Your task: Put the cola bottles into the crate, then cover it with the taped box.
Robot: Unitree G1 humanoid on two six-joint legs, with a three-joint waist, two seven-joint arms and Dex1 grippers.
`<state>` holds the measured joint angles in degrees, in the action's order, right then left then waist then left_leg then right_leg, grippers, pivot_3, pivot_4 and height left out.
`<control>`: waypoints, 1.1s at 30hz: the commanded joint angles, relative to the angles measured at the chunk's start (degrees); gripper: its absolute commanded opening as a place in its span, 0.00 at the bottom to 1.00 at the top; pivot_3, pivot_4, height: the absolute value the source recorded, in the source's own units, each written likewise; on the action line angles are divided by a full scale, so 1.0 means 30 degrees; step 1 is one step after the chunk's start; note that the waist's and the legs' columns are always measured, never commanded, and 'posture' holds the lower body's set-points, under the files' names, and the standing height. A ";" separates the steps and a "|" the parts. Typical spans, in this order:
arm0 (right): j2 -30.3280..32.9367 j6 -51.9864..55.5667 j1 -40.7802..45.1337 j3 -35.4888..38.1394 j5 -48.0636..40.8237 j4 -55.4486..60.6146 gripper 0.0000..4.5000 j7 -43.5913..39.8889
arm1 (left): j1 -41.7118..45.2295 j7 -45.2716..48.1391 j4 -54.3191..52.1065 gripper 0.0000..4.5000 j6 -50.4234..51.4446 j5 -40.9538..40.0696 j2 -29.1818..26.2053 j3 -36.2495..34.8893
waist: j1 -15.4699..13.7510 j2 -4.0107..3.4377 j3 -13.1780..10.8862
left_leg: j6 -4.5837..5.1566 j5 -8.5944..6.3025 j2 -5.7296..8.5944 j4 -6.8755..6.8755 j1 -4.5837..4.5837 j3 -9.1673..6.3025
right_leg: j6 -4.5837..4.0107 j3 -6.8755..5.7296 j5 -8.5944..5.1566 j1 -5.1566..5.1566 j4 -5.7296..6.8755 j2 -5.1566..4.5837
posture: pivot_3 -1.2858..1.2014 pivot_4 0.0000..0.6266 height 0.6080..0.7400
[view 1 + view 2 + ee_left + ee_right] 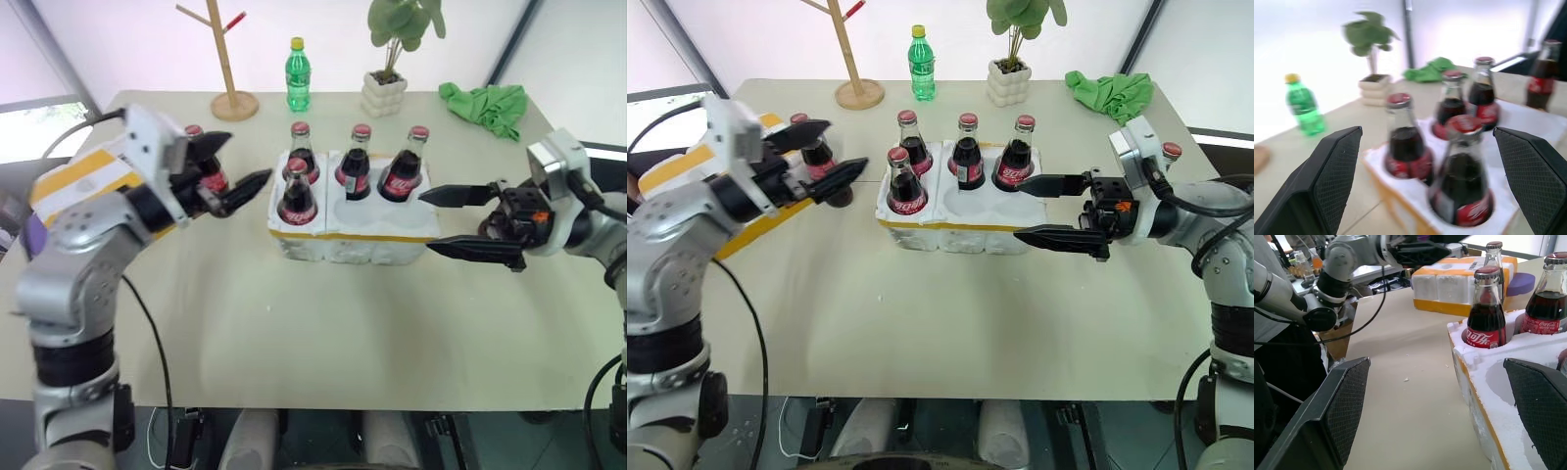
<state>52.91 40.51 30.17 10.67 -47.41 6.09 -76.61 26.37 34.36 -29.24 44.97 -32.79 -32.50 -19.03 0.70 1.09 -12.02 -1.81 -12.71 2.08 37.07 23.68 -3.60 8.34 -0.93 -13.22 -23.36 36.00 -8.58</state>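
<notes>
Crate [353, 240]: mid-bench, holding four cola bottles [297, 196]; two front wells empty.
Left gripper [235, 162]: I had its jaws wide, around a fifth bottle [815, 152] by the taped box [676, 168].
Right gripper [1043, 209]: jaws wide, empty, beside the crate.

Cola bottles [1487, 308] stand in the crate [1484, 382] between spread fingers [1334, 411].

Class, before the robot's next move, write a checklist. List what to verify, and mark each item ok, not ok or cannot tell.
1. Left gripper open, empty: ok.
2. Right gripper open, empty: ok.
3. All bottles in crate: not ok. Four are in, one stands by the left gripper, and one behind the right arm.
4. Free wells in crate: ok, two at the front.
5. Taped box free to lift: cannot tell, the left arm covers it.
</notes>
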 commanded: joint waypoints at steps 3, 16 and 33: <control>0.0095 -0.0454 0.0584 0.0123 0.0135 -0.0203 1.00 -0.0557 | -0.2490 -0.2839 -0.2336 1.00 0.1091 -0.0693 0.0058 -0.2583 | -0.0024 0.0000 0.0000 | 0.0000 0.0000 0.0000 0.0000 0.0001 -0.0002 | -0.0003 -0.0001 0.0001 -0.0002 0.0002 0.0003 | 0.52 0.24 1.00; -0.0038 -0.0004 0.1178 -0.0134 0.0142 -0.0015 1.00 -0.0455 | -0.2612 -0.4562 0.3883 1.00 -0.3063 0.1932 0.1076 -0.1430 | -0.0155 0.0002 0.0001 | -0.0005 0.0000 0.0001 0.0020 0.0005 0.0006 | -0.0116 -0.0002 -0.0012 0.0009 -0.0036 0.0001 | 0.52 0.24 1.00; -0.0435 0.0271 0.1656 0.0664 -0.0409 0.0367 1.00 0.1488 | 0.1245 -0.2138 1.2437 1.00 -0.8195 0.4698 0.1077 0.2040 | -0.0057 0.0002 0.0001 | -0.0004 -0.0001 0.0006 -0.0012 0.0093 0.0009 | 0.0015 -0.0007 0.0064 -0.0034 -0.0140 0.0002 | 0.52 0.24 1.00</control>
<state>51.76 41.93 34.44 10.70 -47.59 6.25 -72.26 28.77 27.37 8.04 22.51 -19.38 -28.77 -12.97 0.53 1.10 -12.02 -1.82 -12.72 2.10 37.03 23.98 -3.57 8.41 -0.95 -13.00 -23.46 35.54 -8.57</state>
